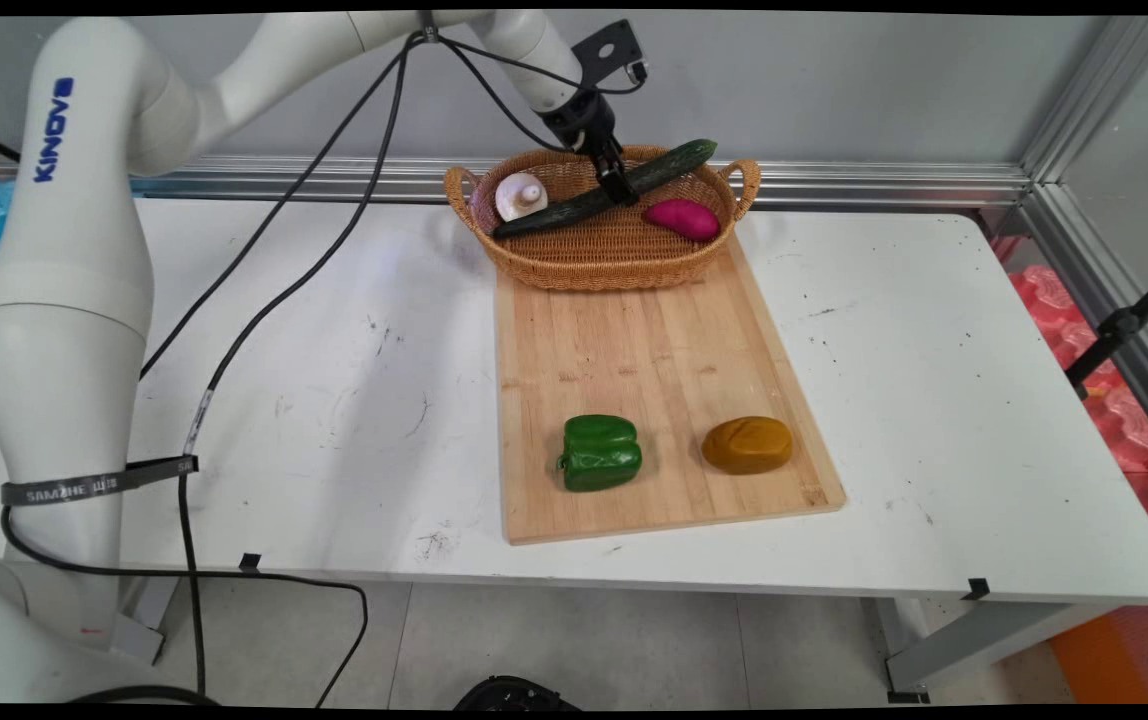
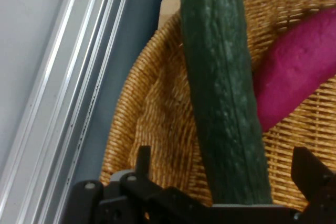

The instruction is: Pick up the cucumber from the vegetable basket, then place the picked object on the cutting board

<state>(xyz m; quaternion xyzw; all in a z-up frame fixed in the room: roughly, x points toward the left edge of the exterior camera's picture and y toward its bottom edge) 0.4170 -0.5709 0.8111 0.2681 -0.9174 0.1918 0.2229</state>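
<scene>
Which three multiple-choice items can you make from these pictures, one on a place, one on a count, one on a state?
1. Where does the purple sweet potato lie?
A. in the wicker basket
B. on the cutting board
C. on the bare table

2. How many things lie on the cutting board outside the basket?
A. one
B. two
C. four

3. How do the tool's fingers stand?
A. spread either side of the cucumber
B. shut on the mushroom
C. shut on nothing

Answers: 1 A, woven wall surrounds it. 2 B, green pepper and brown potato. 3 A, hand view shows gaps.

Cucumber: long, dark green, bumpy skin. Lies diagonally across wicker basket, one end jutting over basket's far-right rim.
</scene>
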